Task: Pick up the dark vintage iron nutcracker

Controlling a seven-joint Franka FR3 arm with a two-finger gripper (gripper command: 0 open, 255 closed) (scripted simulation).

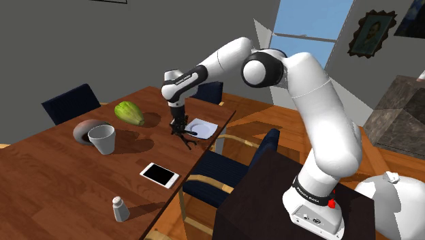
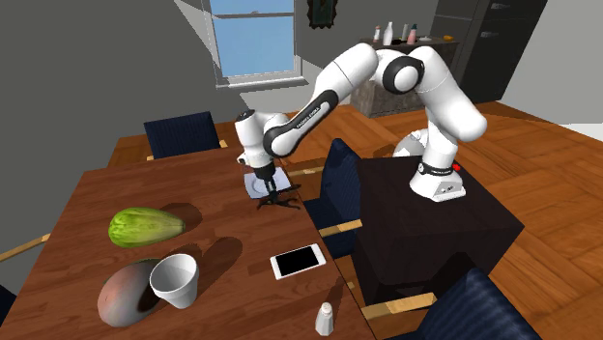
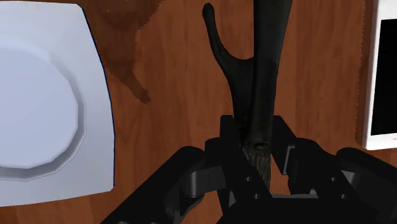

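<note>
End effector [image 1: 179, 127] clamped on the nutcracker [image 3: 267, 63] beside the plate [image 3: 44, 95].
The black fingers grip one end of the dark nutcracker, and its two handles spread away from them over the brown bench [image 1: 54, 184]. It sits just off the white plate's edge, not touching it. The phone [image 1: 160, 174] lies beyond the nutcracker, on the side away from the plate. Whether the nutcracker rests on the bench or hangs above it cannot be told.

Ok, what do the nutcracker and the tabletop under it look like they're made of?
The nutcracker: near-black, matte, with a rough mottled surface; probably cast metal, though the look leaves it open. The table: reddish-brown wood, streaked grain showing, smooth finish.
</note>
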